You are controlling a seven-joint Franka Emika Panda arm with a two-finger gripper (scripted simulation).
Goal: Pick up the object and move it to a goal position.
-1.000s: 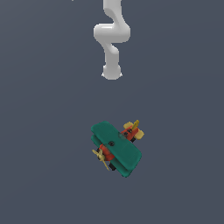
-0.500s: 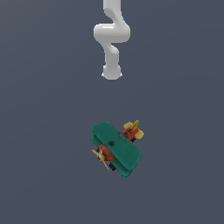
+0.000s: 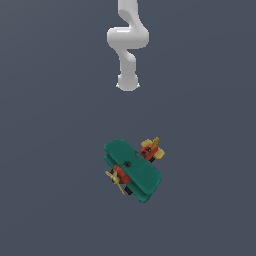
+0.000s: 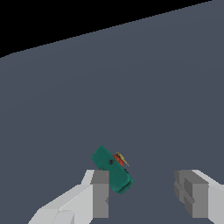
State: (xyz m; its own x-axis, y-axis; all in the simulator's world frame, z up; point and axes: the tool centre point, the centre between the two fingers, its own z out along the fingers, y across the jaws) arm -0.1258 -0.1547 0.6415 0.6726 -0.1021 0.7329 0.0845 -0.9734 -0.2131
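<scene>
No writing or brand shows anywhere. In the exterior view the biplane (image 3: 133, 169) lies on the grey counter (image 3: 50, 150), teal wings uppermost, yellow propeller toward that view's left and yellow tail toward its right; the white arm (image 3: 127, 42) stands well apart, farther up the frame. In the wrist view the fingers (image 4: 100, 192) are spread wide with nothing between them; the biplane sits on the counter beyond them, partly behind one finger, not touched.

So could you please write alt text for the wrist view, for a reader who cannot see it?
A small toy biplane with teal-green wings lies on a dark grey floor. The gripper is open, its two grey fingers spread in the foreground, holding nothing.
</scene>
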